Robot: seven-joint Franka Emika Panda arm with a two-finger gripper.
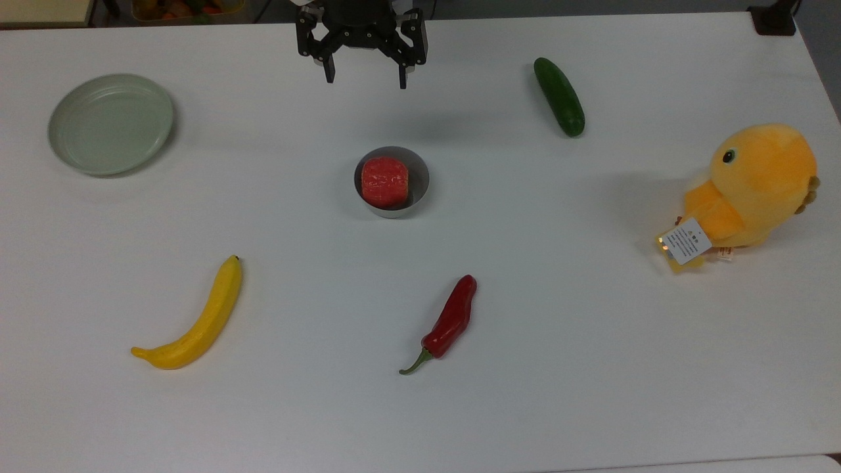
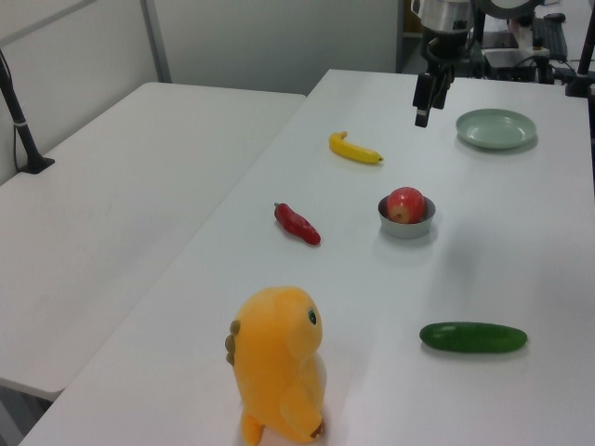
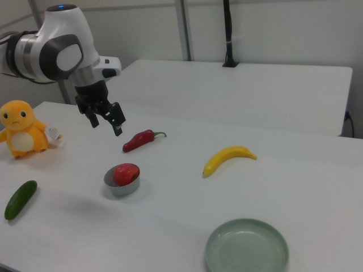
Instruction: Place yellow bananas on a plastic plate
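Taking the top view as a clock face with the grey bowl (image 1: pixel 392 182) at its centre, the yellow banana (image 1: pixel 194 320) lies at about 8 o'clock, flat on the white surface (image 1: pixel 591 368) and touched by nothing. It is smooth, long and curved, with a small dark tip pointing away from the camera. The red pepper (image 1: pixel 447 323) lies at 5 o'clock, well apart from it. Farther off, the plastic plate (image 1: pixel 110 123) sits empty at 10 o'clock, pale grey-green with a raised rim. Nearest, at 12 o'clock, the hand (image 1: pixel 365 80) hangs above the surface with fingers spread wide, holding nothing.

The likely risk is the grasp: the slick, curved skin could roll or slip between the fingers if they close off-centre, and a long fruit set down carelessly could overhang the rim.
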